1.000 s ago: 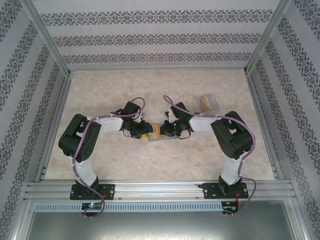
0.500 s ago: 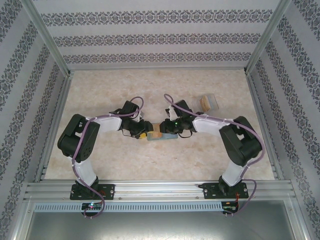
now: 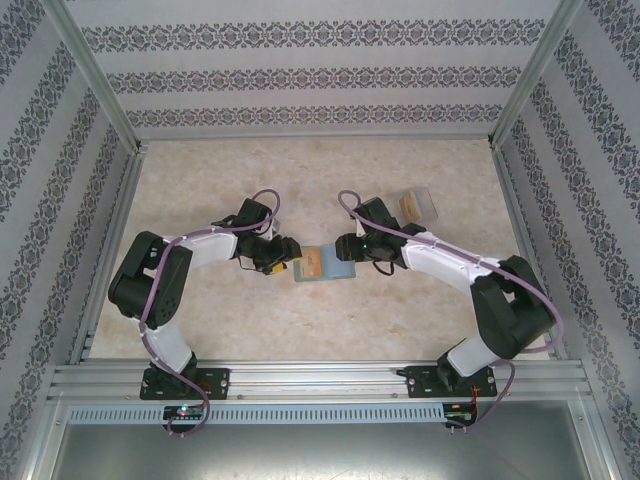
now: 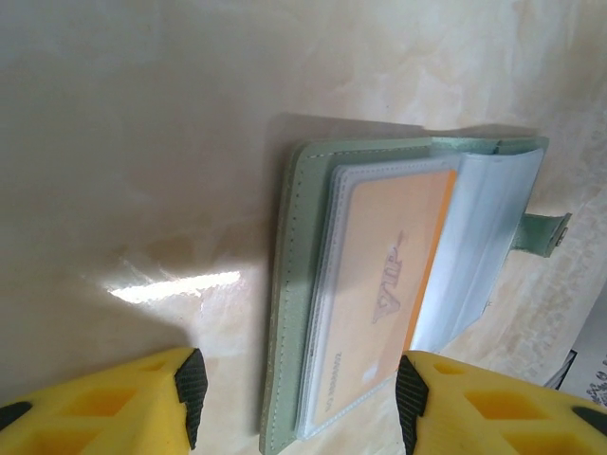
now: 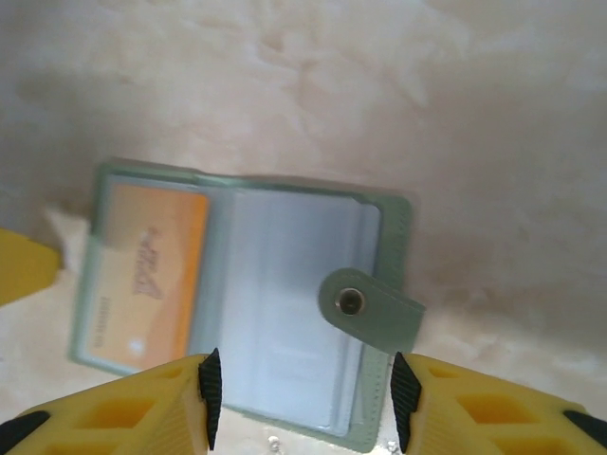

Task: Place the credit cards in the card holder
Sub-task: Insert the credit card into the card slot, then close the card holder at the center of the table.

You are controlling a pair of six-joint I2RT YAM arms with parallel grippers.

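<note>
Two arms are reaching in toward the card holder, which lies opened flat on the desk about midway between them. The left gripper is just off the holder's left side and the right gripper is just off its right side. On the left wrist camera the jaws are spread wide. The near end of the holder shows in the gap between the yellow fingers, but they're not pinching it, and whether either fingertip actually touches the cover is hard to tell. It's the same on the right wrist camera: the jaws are spread apart with the near edge of the holder between the tips, and nothing is gripped. The orange card sits inside the holder, tucked into a clear pocket on the half nearer the left arm, with its printed face up. The other half is a stack of pale blue-grey sleeves, and whether a second card is in there honestly can't be made out. The snap tab is undone and folded in over the sleeves, with its little metal dot facing up. From the left wrist side the sleeves look a bit fanned up off the cover rather than lying dead flat. From overhead, a clear case with something tan in it sits well apart from the holder, beyond it and off to the right.
</note>
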